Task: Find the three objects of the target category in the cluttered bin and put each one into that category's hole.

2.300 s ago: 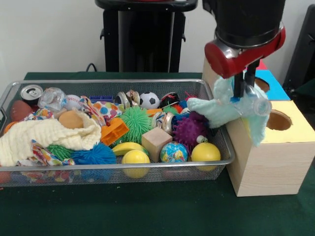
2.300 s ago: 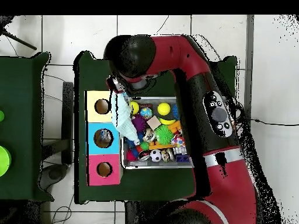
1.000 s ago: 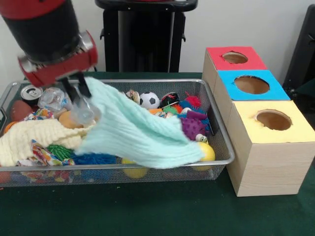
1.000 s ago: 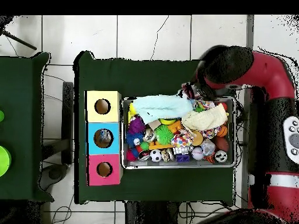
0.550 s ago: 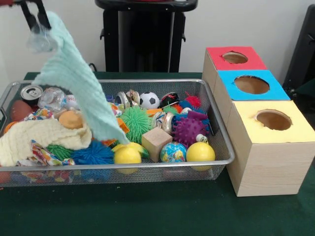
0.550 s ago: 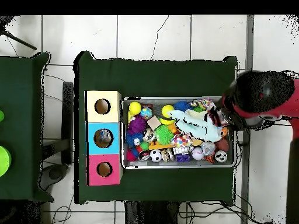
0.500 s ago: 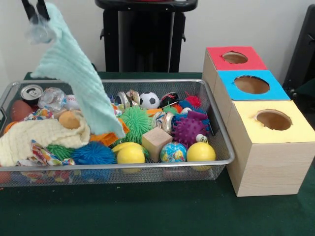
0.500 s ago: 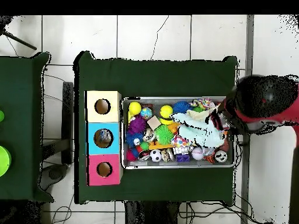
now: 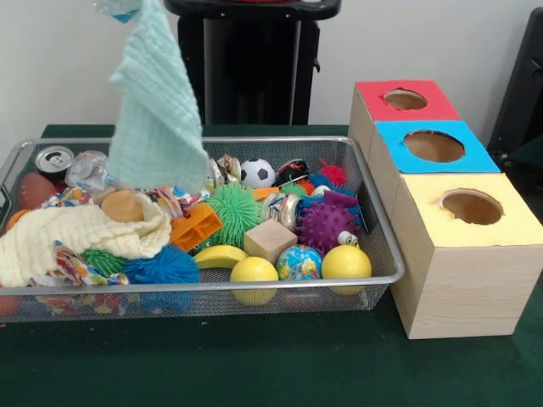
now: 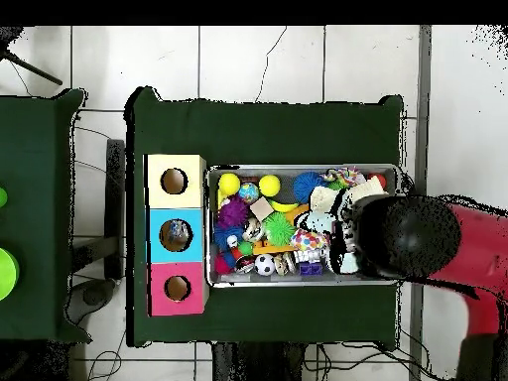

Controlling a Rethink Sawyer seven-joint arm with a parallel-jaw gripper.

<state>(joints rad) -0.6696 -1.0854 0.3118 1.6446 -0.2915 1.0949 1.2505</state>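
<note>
A pale mint cloth (image 9: 157,110) hangs from the top edge of the front view, upper left of the frame, its lower edge dangling over the left half of the wire bin (image 9: 373,212). At its very top sits a bit of clear crumpled plastic (image 9: 117,8). In the overhead view the arm (image 10: 427,238) is at the bin's right end — the gripper is closed, holding the cloth and the plastic. The bin holds a cream cloth (image 9: 76,236), a green spiky ball (image 9: 233,214), a wooden block (image 9: 271,240), a globe ball (image 9: 299,263) and two yellow balls (image 9: 254,271). At the right of the frame, on the green tabletop (image 9: 254,365), stands the box with red (image 9: 405,98), blue (image 9: 433,145) and yellow holes (image 9: 471,206).
</note>
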